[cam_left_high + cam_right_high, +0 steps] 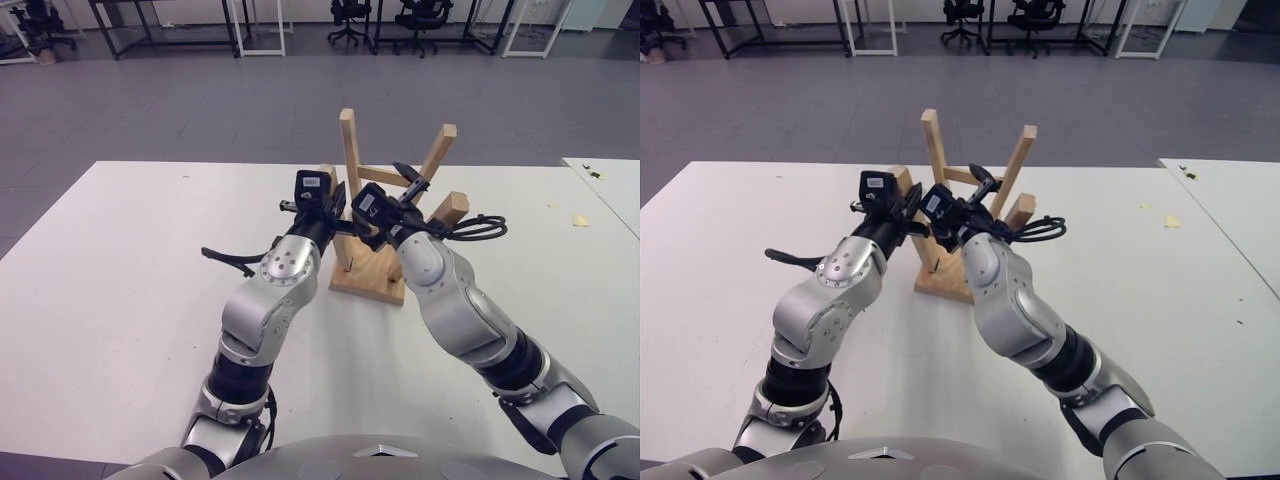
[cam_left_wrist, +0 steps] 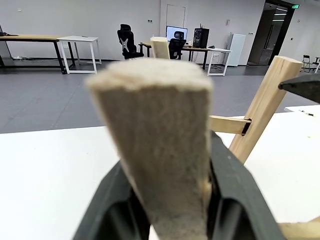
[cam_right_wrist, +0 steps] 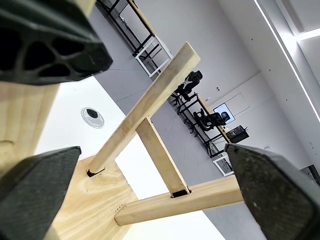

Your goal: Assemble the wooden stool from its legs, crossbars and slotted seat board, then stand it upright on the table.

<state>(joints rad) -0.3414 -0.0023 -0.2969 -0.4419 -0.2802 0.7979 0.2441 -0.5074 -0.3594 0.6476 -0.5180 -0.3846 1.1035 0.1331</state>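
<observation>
Big hall, grey floor, office chairs far back. On the white table (image 1: 120, 300) the stool (image 1: 368, 280) sits mid-table upside down, seat flat, legs up. My left pincer (image 2: 172, 210) clamps a left leg (image 2: 155, 125), I'd say to steady it. My right pincer (image 3: 150, 197) gapes wide by a crossbar (image 3: 160, 155), gripping nothing.
</observation>
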